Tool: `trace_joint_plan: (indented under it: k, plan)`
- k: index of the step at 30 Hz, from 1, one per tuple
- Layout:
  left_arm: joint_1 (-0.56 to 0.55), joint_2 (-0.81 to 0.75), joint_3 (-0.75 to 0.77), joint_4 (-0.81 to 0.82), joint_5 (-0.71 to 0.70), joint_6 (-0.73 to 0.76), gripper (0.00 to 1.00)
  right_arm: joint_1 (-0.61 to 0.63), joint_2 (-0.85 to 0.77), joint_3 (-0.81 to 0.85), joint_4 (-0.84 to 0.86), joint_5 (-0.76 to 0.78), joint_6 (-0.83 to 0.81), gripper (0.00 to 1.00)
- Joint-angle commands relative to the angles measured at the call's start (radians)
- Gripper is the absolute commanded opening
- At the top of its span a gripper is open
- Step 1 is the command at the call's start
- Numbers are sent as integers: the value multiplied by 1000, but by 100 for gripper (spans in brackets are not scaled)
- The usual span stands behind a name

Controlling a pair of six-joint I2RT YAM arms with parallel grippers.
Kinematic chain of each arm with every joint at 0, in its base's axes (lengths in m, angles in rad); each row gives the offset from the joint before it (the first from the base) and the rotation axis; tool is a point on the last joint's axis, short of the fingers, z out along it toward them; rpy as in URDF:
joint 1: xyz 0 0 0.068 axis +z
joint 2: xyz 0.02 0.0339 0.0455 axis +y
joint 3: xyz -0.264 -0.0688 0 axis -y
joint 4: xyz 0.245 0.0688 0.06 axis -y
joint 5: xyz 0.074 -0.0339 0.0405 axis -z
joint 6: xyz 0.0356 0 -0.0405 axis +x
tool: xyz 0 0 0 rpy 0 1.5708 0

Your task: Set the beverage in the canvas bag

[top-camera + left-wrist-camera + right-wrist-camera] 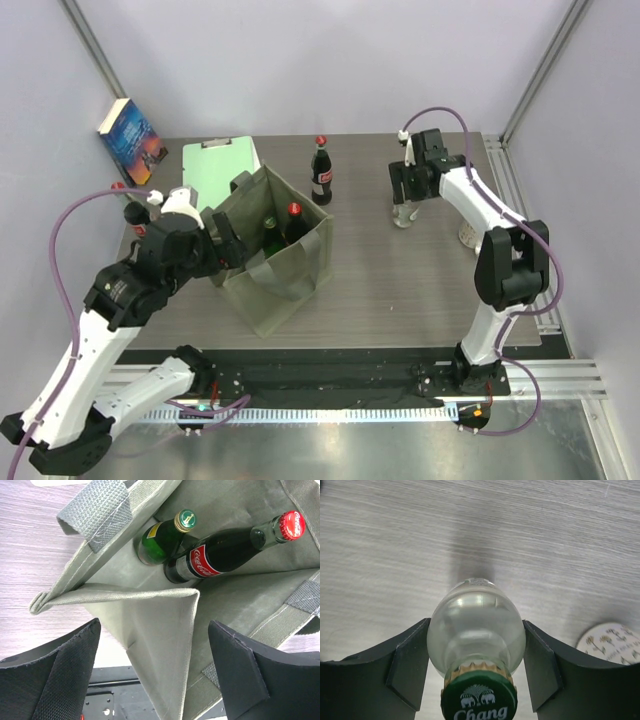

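Observation:
The olive-grey canvas bag [275,265] stands open in the middle of the table. It holds a green bottle [160,542] and a cola bottle [225,555] with a red cap. My left gripper [154,630] is open at the bag's left side [228,245], with the bag's wall [150,625] between its spread fingers and touching neither. My right gripper [476,630] is shut on a clear glass bottle [476,625] with a green Chang cap, which is held up off the table, over its right [403,213] part.
Another cola bottle [321,173] stands behind the bag. A mint-green clipboard [215,170] lies at the back left, and a book [131,130] leans on the wall. A further red-capped bottle [130,205] is partly hidden by the left arm. A white patterned cup [468,235] stands right of the clear bottle.

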Motion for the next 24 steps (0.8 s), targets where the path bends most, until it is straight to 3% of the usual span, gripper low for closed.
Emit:
trace_joint_plan:
  k: [1,9,12,19,24]
  plan:
    - [-4,12,-7,50,21,-16,86,25,-142,153,-56,45,18,1]
    - [-4,7,-39,77,56,-13,64,96,-208,362,-214,92,21,1]
    - [-4,4,-39,77,68,-15,49,143,-211,463,-271,92,21,1]
    - [-4,-11,-32,68,70,-28,0,260,-177,716,-352,102,44,1]
    - [-4,-16,-29,71,90,-38,0,372,-180,832,-292,91,56,1]
